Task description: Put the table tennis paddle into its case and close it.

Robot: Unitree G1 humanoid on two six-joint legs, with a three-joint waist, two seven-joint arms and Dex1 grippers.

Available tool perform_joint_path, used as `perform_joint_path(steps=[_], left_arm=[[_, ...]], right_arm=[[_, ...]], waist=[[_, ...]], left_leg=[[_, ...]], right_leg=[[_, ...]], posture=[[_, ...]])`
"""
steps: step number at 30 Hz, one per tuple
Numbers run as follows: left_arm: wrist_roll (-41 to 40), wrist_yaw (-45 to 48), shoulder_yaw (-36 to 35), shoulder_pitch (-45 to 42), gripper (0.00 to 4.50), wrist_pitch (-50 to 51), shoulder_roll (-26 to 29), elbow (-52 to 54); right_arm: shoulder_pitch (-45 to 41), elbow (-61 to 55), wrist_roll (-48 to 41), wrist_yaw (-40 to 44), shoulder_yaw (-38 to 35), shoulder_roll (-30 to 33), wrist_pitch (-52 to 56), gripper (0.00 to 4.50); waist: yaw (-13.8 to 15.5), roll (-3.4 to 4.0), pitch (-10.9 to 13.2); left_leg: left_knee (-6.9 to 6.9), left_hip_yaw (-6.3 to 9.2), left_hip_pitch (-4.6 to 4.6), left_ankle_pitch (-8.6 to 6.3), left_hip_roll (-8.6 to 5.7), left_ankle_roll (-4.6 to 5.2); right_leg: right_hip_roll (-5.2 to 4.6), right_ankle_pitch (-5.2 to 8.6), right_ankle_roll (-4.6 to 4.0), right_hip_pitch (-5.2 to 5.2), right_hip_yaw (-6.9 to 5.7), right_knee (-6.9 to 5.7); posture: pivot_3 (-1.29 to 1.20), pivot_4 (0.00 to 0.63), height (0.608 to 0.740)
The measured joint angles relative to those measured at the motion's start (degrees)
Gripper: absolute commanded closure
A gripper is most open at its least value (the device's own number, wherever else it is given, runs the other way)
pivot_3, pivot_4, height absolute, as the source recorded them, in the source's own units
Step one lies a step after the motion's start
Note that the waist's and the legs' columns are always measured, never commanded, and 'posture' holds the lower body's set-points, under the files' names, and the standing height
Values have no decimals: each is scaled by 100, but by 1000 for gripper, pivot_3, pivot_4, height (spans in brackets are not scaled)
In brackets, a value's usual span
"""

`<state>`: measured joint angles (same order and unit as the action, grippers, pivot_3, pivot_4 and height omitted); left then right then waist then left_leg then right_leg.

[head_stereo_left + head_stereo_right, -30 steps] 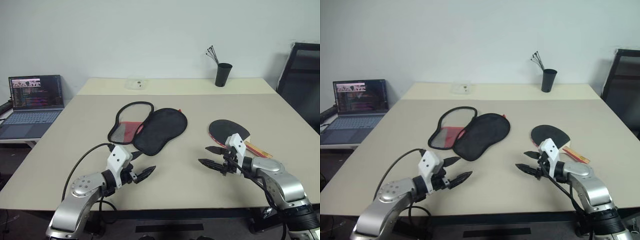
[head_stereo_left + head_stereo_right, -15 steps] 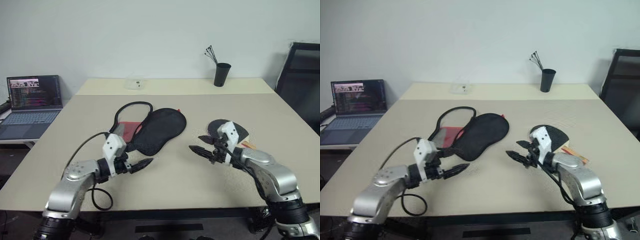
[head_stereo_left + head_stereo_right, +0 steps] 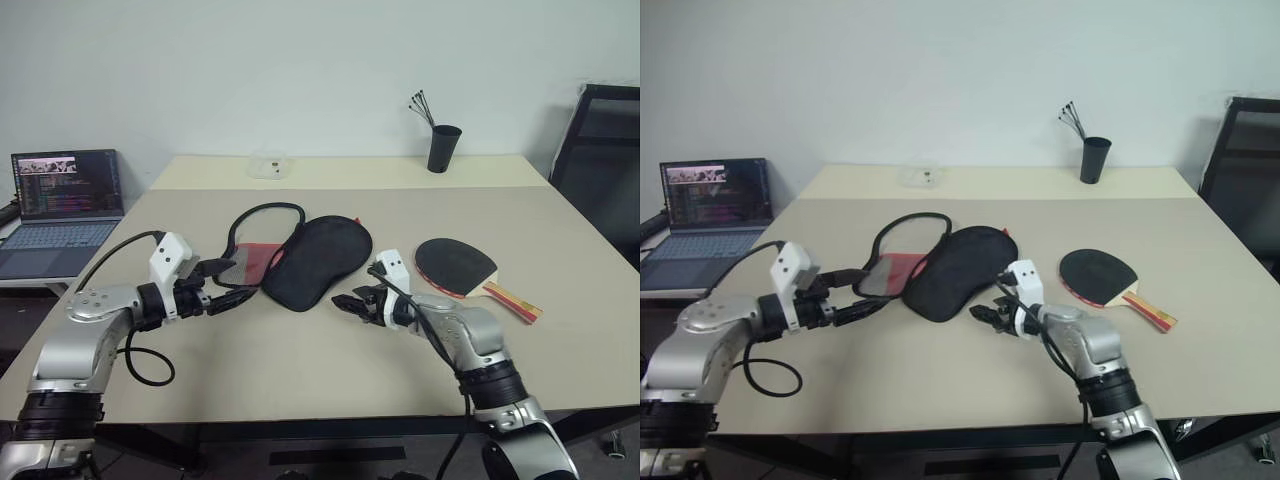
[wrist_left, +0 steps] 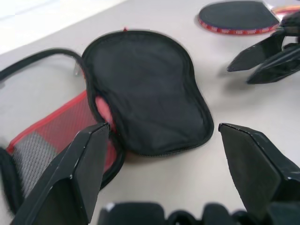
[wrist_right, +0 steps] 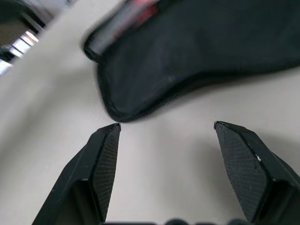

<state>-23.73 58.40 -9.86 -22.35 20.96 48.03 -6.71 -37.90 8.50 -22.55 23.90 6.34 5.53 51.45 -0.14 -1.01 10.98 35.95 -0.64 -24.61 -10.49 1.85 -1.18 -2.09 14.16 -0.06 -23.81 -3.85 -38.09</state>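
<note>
The case (image 3: 312,262) lies open in the middle of the table, its black flap folded over to the right and its red mesh half (image 3: 250,262) to the left. Right of it, flat on the table, is the table tennis paddle (image 3: 455,265), striped handle (image 3: 512,299) toward the right edge. My left gripper (image 3: 238,284) hangs open just left of the case's near end, facing the black flap (image 4: 145,93). My right gripper (image 3: 352,296) is open and empty, low over the table at the flap's near edge (image 5: 140,112). The paddle lies behind it.
A laptop (image 3: 65,205) stands on a side table at the left. At the table's far edge are a black cup with pens (image 3: 445,148) and a small clear box (image 3: 270,165). A black chair (image 3: 605,150) is at the right. A cable loops from my left arm.
My right gripper has swung left, away from the paddle's near side to the case's near edge. My left gripper has risen and moved left and forward, up beside the case.
</note>
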Motion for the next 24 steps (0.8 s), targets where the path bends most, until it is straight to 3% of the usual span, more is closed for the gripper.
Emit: perform_joint_path(steps=[10, 20, 23, 24], left_arm=[[9, 92, -161, -90, 425, 17, 210, -260], [34, 82, -176, -107, 425, 9, 288, -307], [47, 93, -176, -127, 425, -7, 328, -321], [57, 98, -176, -144, 425, -13, 328, -326]], right_arm=[[-785, 1795, 615, -38, 195, -890, -1059, 1021], [-1378, 3038, 834, -146, 50, -1257, -1825, 1021], [-1441, 3185, 801, -211, -77, -1262, -1875, 1577], [-1450, 3214, 790, -269, -121, -1262, -1875, 2014]], waist=[[-7, -5, -3], [-44, -22, -13], [-30, -23, -14], [-25, -24, -14]], left_leg=[[-3, -1, -9, 0, 6, 0], [-1, 0, -8, 0, 23, 0], [0, 1, -8, 1, 23, -1], [0, 0, -8, 0, 23, -1]], right_leg=[[1, -1, 1, -18, 9, -4], [3, -4, -6, -22, 12, -12], [3, -5, -7, -22, 11, -13], [3, -5, -7, -22, 11, -13]], posture=[[0, 150, 740], [0, 150, 740], [0, 150, 740], [0, 150, 740]])
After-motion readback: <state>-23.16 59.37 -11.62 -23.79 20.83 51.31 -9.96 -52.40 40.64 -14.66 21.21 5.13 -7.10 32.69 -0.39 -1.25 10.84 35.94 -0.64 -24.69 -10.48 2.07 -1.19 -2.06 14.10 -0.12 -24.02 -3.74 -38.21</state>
